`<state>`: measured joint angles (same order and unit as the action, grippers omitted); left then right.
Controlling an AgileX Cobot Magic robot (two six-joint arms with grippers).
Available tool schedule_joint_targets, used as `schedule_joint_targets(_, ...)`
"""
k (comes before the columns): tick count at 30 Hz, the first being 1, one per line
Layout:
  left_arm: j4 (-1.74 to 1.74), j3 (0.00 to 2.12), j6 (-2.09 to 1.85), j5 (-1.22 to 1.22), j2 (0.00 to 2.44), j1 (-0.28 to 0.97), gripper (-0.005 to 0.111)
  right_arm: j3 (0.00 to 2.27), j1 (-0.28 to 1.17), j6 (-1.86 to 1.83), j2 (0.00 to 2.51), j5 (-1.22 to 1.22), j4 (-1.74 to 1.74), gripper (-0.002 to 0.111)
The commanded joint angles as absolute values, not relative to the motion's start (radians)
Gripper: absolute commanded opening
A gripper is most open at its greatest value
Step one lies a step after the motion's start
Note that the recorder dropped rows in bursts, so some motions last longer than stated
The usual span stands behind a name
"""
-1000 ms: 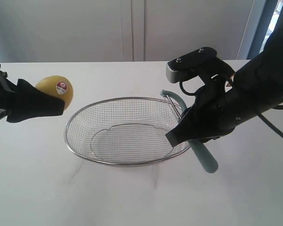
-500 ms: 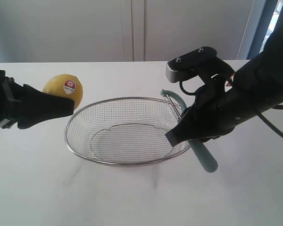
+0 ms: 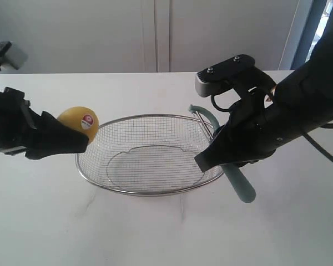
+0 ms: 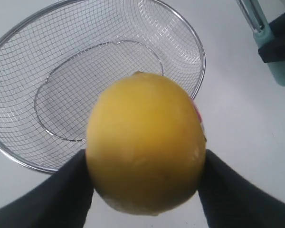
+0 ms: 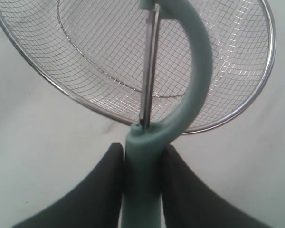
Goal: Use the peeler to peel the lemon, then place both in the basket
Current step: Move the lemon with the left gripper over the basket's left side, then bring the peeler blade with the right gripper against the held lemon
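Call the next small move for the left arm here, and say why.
Probably carry the lemon right, over the basket, toward the blade of the peeler. The left gripper holds the lemon at the basket's left rim, its skin looks unpeeled, and the right gripper holds the peeler above the right rim, apart from it.

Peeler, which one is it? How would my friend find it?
Find the big wire basket in the middle of the white table. At its right rim, the right pincer grips a slim tool: the peeler. It's the only pale teal thing, with a curved, hooked head.
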<state>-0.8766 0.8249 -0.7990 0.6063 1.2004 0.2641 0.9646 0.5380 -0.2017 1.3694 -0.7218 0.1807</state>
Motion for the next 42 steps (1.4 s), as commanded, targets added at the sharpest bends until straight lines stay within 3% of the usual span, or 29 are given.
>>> schedule_joint_targets(1, -0.793, 0.882, -0.706, 0.599, 1.228, 0.356, 0.000, 0.964, 0.538, -0.205, 1.369, -0.710, 0.186, 0.000)
schedule_joint_targets(14, -0.771, 0.919, -0.769, 0.507, 1.316, 0.502, 0.000, 0.964, 0.538, -0.205, 1.376, -0.709, 0.186, 0.000)
schedule_joint_targets(25, -0.801, 0.919, -0.917, 0.457, 1.316, 0.502, 0.000, 0.964, 0.538, -0.205, 1.432, -0.717, 0.243, 0.000)
schedule_joint_targets(42, -0.935, 0.922, -0.977, 0.460, 1.298, 0.502, 0.000, 1.027, 0.538, -0.441, 1.517, -0.769, 0.603, 0.000)
